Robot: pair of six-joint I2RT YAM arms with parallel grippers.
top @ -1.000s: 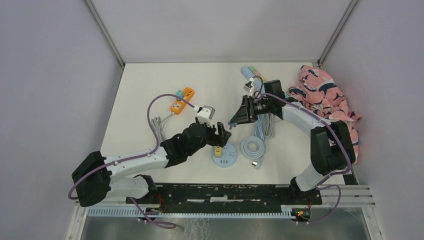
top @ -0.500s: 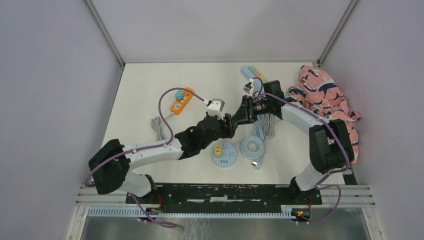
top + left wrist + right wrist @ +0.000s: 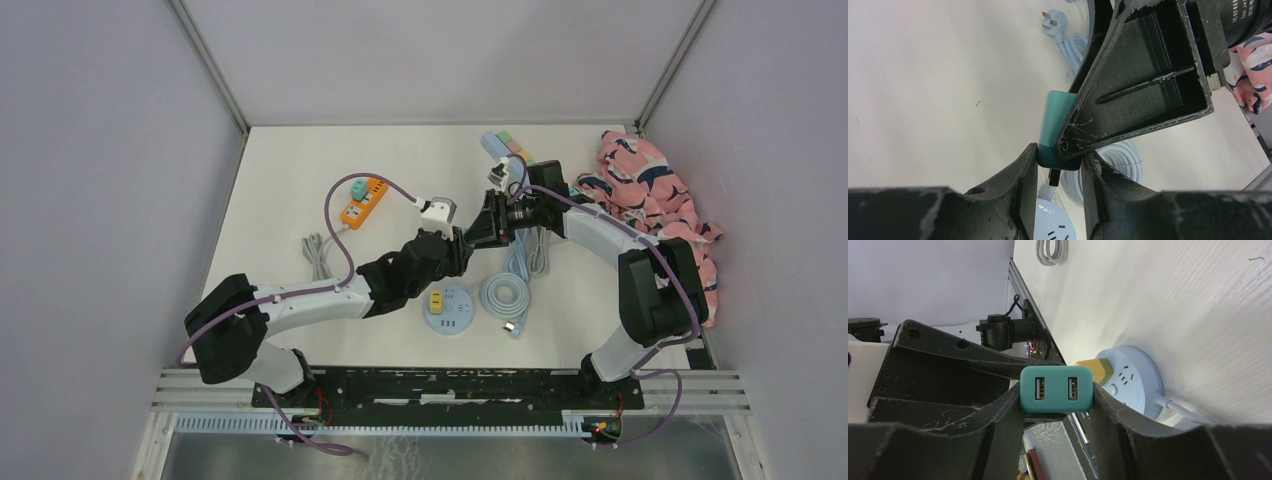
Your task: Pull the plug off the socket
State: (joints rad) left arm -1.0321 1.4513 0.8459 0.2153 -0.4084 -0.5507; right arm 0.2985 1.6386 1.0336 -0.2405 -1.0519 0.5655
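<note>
Left gripper (image 3: 1058, 167) clamped on the lower end of the teal plug (image 3: 1054, 117), right gripper (image 3: 1056, 407) pinching the same plug by its sides, USB ports facing its camera, all held clear of the table (image 3: 290, 170). Nearest the bases, round socket (image 3: 455, 318) lying flat, yellow plug (image 3: 437, 299) seated in it, coiled cable (image 3: 505, 298) just beside it at right. Teal plug just beyond that socket. Farther back, orange strip (image 3: 363, 200) at left, floral cloth (image 3: 660, 200) bunched at far right.

Teal USB charger (image 3: 1056, 389): smooth matt plastic. Black jaws are scuffed, rough at the edges. The tabletop (image 3: 1173, 300) is matt white, faintly wood-grained.
</note>
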